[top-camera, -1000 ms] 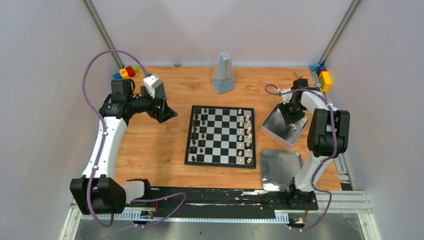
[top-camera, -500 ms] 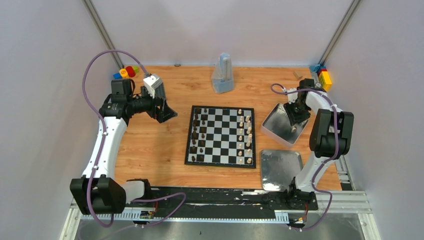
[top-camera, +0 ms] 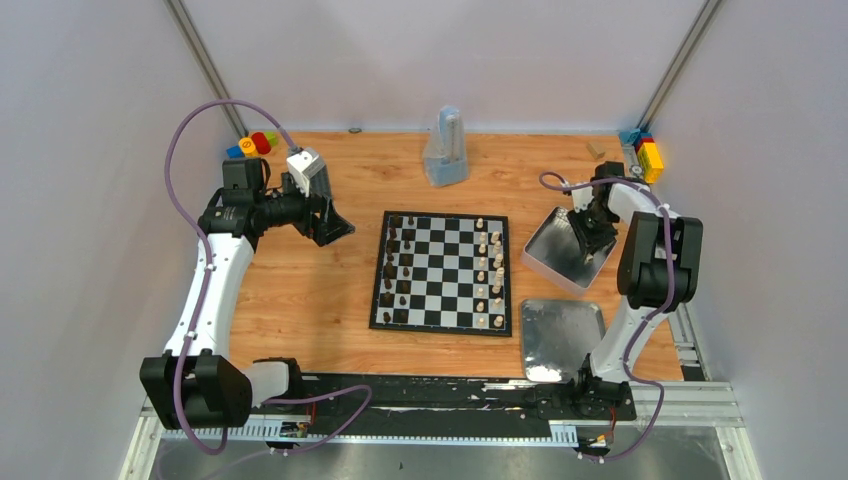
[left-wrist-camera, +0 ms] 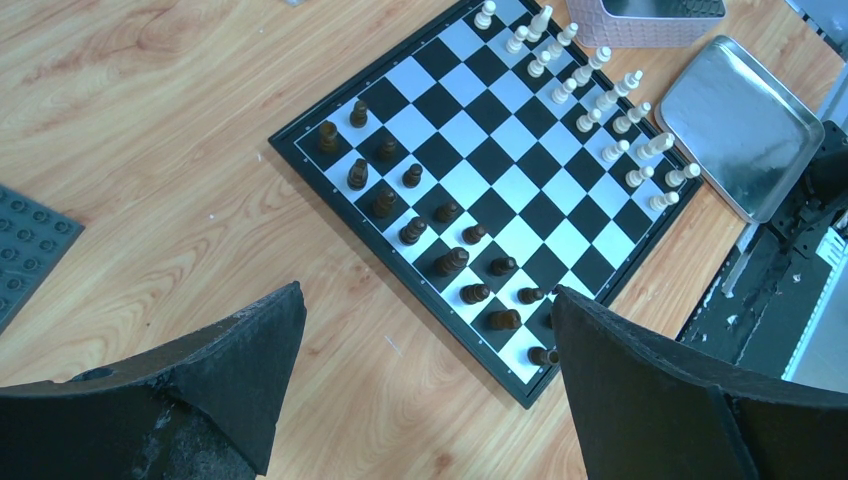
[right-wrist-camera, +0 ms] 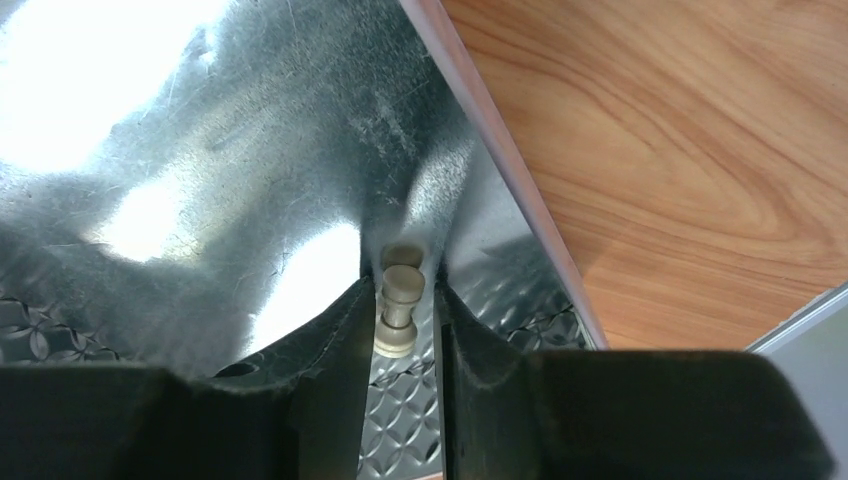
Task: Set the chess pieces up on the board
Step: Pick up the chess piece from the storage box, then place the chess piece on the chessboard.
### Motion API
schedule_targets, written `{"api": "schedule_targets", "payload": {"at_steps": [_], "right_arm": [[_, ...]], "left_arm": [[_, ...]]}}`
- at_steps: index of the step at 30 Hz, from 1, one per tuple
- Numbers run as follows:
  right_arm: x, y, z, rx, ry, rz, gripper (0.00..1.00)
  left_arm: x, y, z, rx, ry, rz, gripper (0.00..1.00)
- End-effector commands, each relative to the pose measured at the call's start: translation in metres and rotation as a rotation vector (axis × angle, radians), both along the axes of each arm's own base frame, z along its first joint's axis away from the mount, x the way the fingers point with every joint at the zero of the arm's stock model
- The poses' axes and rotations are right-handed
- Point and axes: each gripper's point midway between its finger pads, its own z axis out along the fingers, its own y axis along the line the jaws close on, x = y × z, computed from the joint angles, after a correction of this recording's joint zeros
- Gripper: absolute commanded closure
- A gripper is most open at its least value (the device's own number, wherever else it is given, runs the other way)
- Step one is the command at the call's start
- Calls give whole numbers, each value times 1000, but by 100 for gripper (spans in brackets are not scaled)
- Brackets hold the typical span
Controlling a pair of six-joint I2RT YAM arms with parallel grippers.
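Most pieces (left-wrist-camera: 449, 262) are standing on the board (left-wrist-camera: 540, 215), dark and cream along opposite edges. Right gripper (right-wrist-camera: 400, 292) is reaching into the tin (right-wrist-camera: 200, 150), fingers flanking a cream pawn (right-wrist-camera: 399, 310); contact unclear. Left gripper (left-wrist-camera: 428, 292) is hovering, spread wide. Pawn placement is pending.

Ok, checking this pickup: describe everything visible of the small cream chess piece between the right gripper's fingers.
The small cream chess piece is a turned figure, seemingly wood: round head, narrow neck, wider base. It sits inside the shiny metal tray beside its wall, head pointing away from the wrist camera, between the right gripper's dark fingers; whether they pinch it is unclear.
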Motion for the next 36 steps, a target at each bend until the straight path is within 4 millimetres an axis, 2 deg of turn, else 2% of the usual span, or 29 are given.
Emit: {"api": "schedule_targets", "payload": {"at_steps": [1,7,9,11,18,20,23,26,28,29,30,31,36], "right_arm": [[11,0,3,2,-22,10,73],[18,7,12,40,-56,16,90],[24,14,25,78,-98,16,95],[33,26,46,142,-164,20,97],[58,103,141,513,-474,158,100],[61,126,161,630,-533,210,100],[67,154,175,752,-597,269,100],[72,178,173,839,-635,304,100],[73,195,165,862,-657,337,100],[74,197,157,853,-676,341,100],[71,214,151,852,-687,379,100],[72,220,148,837,-717,400,100],[73,236,126,805,-770,463,100]], "left_arm": [[1,1,8,6,-42,-7,0],[3,2,7,10,-44,-3,0],[4,3,7,15,-45,2,0],[5,4,7,20,-50,9,0],[13,8,12,32,-71,41,0],[16,9,13,35,-80,52,0],[21,10,17,32,-94,69,0],[25,10,21,20,-106,79,0],[28,9,25,12,-123,84,0],[29,9,28,10,-136,85,0],[29,9,29,4,-138,88,0],[31,9,30,1,-148,89,0],[30,7,33,-21,-166,98,0]]}}
